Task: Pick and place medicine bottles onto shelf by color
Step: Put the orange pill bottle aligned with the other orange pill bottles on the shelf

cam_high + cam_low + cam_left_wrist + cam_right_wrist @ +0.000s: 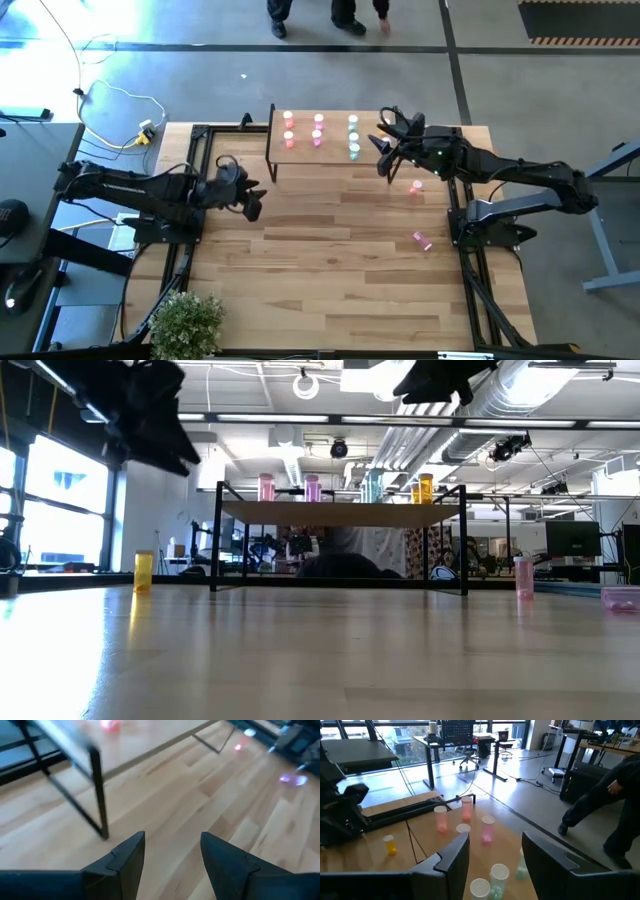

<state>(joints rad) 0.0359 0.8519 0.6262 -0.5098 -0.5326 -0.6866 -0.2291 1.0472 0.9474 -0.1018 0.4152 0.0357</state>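
Note:
The shelf stands at the table's far middle, on thin black legs. On it stand pink bottles and teal bottles; the low view also shows two orange ones on its right end. One orange bottle stands on the table left of the shelf. One pink bottle stands right of the shelf, and another lies on its side nearer. My right gripper hovers open over the shelf's right end. My left gripper is open above the table, near the shelf's left legs.
A potted plant sits at the table's near left corner. Black frame rails run along the left and right sides. Bare planks fill the near half of the table. A person is on the floor beyond the far edge.

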